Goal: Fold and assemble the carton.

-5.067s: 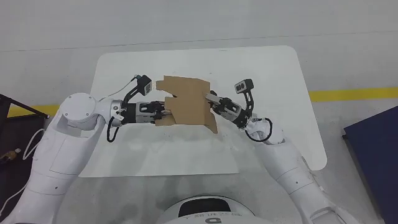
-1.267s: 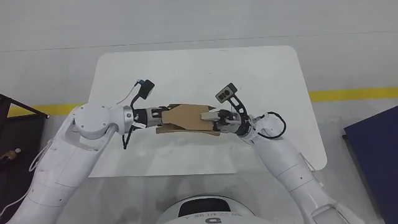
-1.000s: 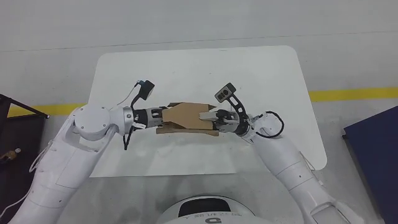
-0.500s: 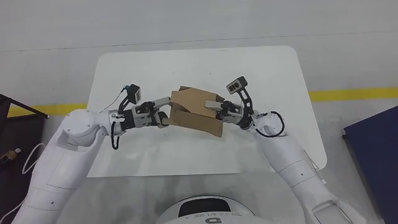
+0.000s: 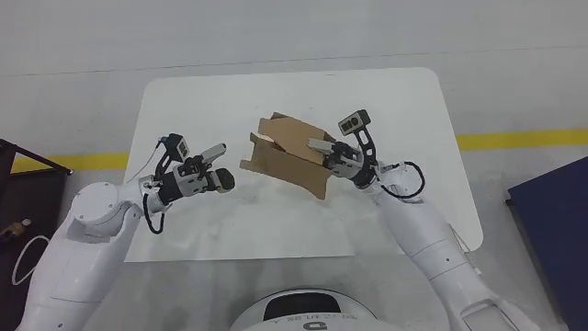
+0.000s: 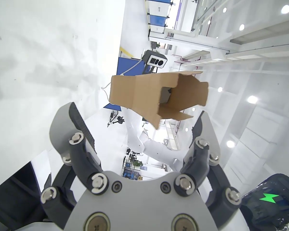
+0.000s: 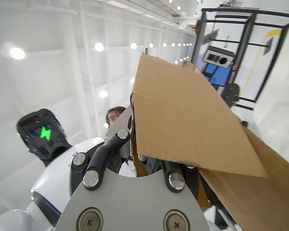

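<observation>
The brown cardboard carton (image 5: 292, 152) is opened into a tube with loose end flaps and hangs tilted above the white table (image 5: 404, 101). My right gripper (image 5: 323, 150) is shut on the carton's right edge, its wall (image 7: 183, 126) pinched between the fingers. My left gripper (image 5: 220, 165) is open and empty, a short way left of the carton and apart from it. In the left wrist view the carton (image 6: 149, 94) floats beyond the spread fingertips (image 6: 74, 114), its open end showing.
The table's front edge (image 5: 239, 256) lies near my body. A dark frame (image 5: 18, 170) stands left of the table and a blue panel (image 5: 551, 230) at the right. A yellow floor line (image 5: 524, 138) runs behind the right arm.
My left gripper has let go of the carton and drawn back to the left, opening. The right gripper still holds the carton, which has lifted and opened into a tube.
</observation>
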You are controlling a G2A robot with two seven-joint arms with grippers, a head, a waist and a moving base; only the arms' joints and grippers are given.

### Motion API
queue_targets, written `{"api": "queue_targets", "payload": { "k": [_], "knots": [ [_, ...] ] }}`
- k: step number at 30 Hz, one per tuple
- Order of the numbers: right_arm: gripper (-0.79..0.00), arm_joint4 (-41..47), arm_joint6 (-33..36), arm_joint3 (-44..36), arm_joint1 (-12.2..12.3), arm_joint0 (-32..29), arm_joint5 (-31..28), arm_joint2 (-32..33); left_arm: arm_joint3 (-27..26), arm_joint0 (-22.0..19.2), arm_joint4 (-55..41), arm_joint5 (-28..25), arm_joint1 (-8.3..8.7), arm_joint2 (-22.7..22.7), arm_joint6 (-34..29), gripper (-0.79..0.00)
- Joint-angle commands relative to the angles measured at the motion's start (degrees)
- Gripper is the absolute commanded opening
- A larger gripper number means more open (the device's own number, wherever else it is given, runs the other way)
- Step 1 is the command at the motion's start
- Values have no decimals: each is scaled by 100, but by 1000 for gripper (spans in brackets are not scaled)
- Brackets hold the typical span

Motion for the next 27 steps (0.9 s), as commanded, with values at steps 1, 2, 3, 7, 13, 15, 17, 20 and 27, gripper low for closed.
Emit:
{"api": "queue_targets", "payload": {
  "k": [1, 2, 3, 7, 13, 15, 17, 20, 27],
  "knots": [
    [-785, 979, -11, 31, -35, -23, 362, 38, -127, 70, 49, -20, 11, -82, -2, 0],
    [-785, 1376, -11, 66, -54, -28, 516, 75, -213, 101, 68, -25, 15, -113, -4, 0],
    [-785, 1831, -29, 98, -80, -45, 714, 92, -294, 128, 76, -22, 18, -130, -8, 0],
    [-785, 1957, -14, 286, -100, 11, 882, 116, -476, 51, 214, 162, 14, -25, -10, 0],
    [-785, 2097, 223, 275, -125, -99, 949, 143, -571, -325, 265, 288, -67, 548, 96, 0],
    [-785, 2032, 330, 191, -136, -191, 913, 89, -557, -473, 215, 323, -109, 757, 206, 0],
    [-785, 1984, 427, 109, -142, -274, 916, 55, -539, -647, 193, 374, -150, 944, 336, 0],
    [-785, 1876, 563, -8, -140, -383, 922, 47, -461, -917, 58, 454, -214, 1179, 466, 0],
    [-785, 1632, 738, -250, -102, -615, 983, 166, -364, -1513, 160, 705, -347, 1786, 537, 0]
  ]
}}
